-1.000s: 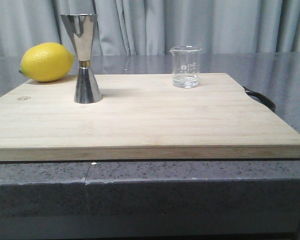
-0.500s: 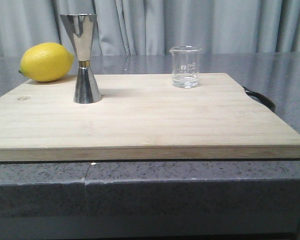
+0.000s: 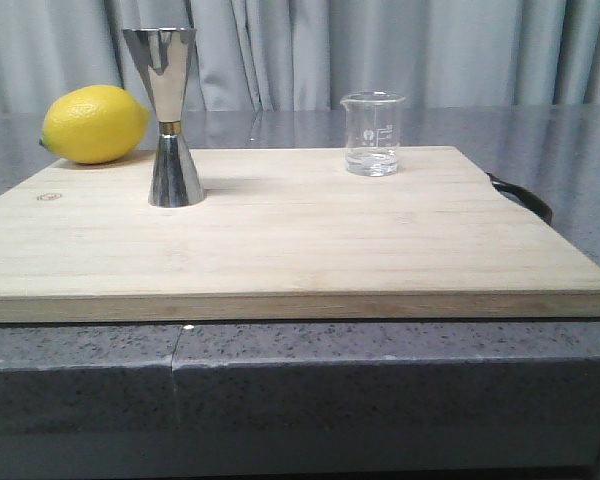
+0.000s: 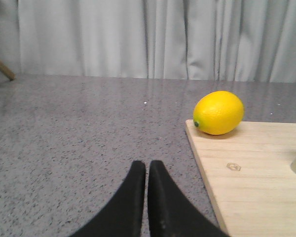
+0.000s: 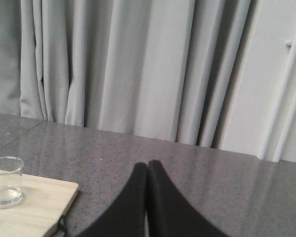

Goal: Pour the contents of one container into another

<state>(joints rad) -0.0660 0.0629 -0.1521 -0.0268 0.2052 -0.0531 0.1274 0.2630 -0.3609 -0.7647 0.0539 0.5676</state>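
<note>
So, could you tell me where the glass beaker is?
In the front view, the beaker stands upright at the cutting board's back right, well right of the jigger.

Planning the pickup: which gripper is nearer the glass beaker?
Right. The right gripper is out of the front view, on the glass beaker's side; the left gripper is out of it too, on the lemon's side.

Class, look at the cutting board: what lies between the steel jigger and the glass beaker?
Nothing: in the front view only bare cutting board separates the jigger from the beaker.

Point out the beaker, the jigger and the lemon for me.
beaker (image 3: 371, 135), front view, glass wall at the printed marks.
jigger (image 3: 174, 172), front view, lower steel cone.
lemon (image 3: 95, 124), front view, middle of the peel.
</note>
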